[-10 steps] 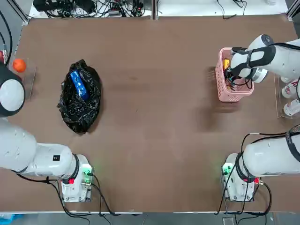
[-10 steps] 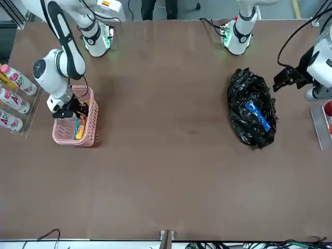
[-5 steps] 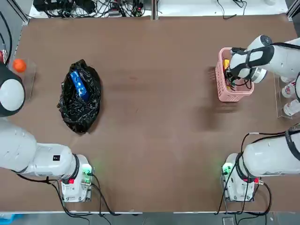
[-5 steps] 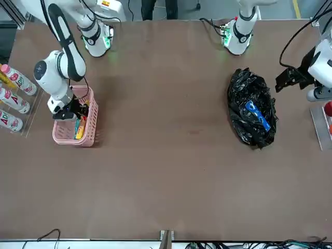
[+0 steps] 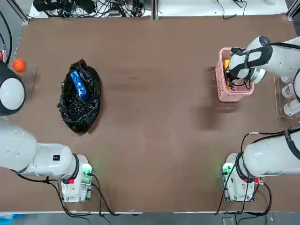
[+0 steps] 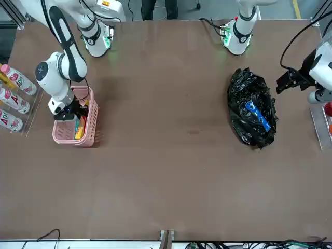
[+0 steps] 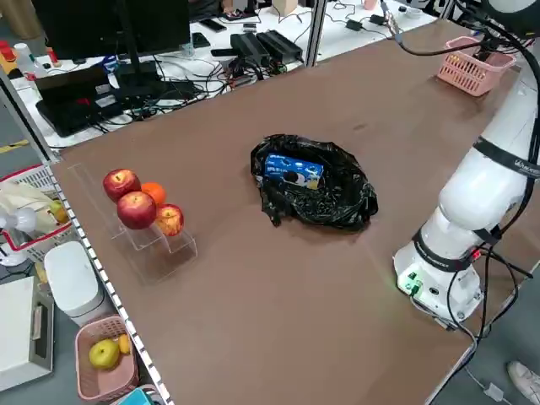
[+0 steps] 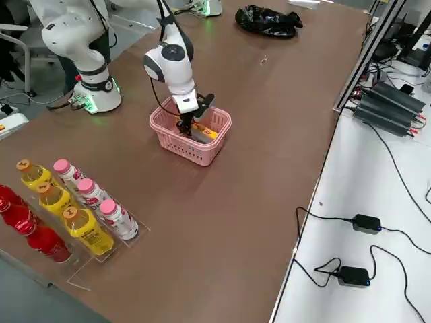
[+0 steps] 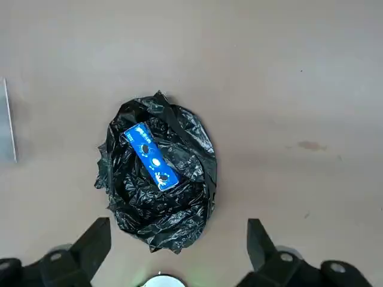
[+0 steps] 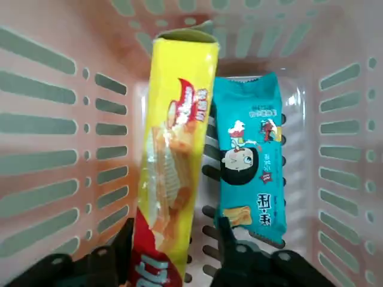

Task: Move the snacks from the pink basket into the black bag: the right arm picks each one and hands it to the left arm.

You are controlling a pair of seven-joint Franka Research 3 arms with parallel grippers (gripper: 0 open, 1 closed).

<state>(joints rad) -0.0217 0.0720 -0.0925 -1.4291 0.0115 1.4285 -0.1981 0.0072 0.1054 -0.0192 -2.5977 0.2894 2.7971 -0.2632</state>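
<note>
The pink basket (image 5: 219, 80) (image 6: 92, 123) (image 8: 176, 140) stands at the robot's right side of the table. In it lie two snacks, a yellow flat box (image 10: 173, 149) (image 6: 79, 129) and a teal packet (image 10: 250, 161). My right gripper (image 10: 173, 251) (image 6: 70, 110) (image 8: 185, 125) reaches down into the basket, its fingers straddling the near end of the yellow box with a small gap left on one side. The black bag (image 5: 79, 105) (image 6: 249, 129) (image 9: 149, 209) lies at the robot's left with a blue packet (image 9: 151, 156) (image 5: 78, 85) in it. My left gripper (image 9: 178, 226) (image 6: 290, 80) hovers open beside the bag, holding nothing.
Bottles (image 8: 87, 202) (image 6: 13, 98) stand in a clear rack just outside the basket, at the table's edge. A clear stand with red and orange fruit (image 7: 135, 207) sits at the edge near the bag. Both arm bases (image 5: 75, 180) stand at the near edge.
The right gripper's fingers have drawn closer together around the yellow box inside the basket. The left gripper has hardly moved.
</note>
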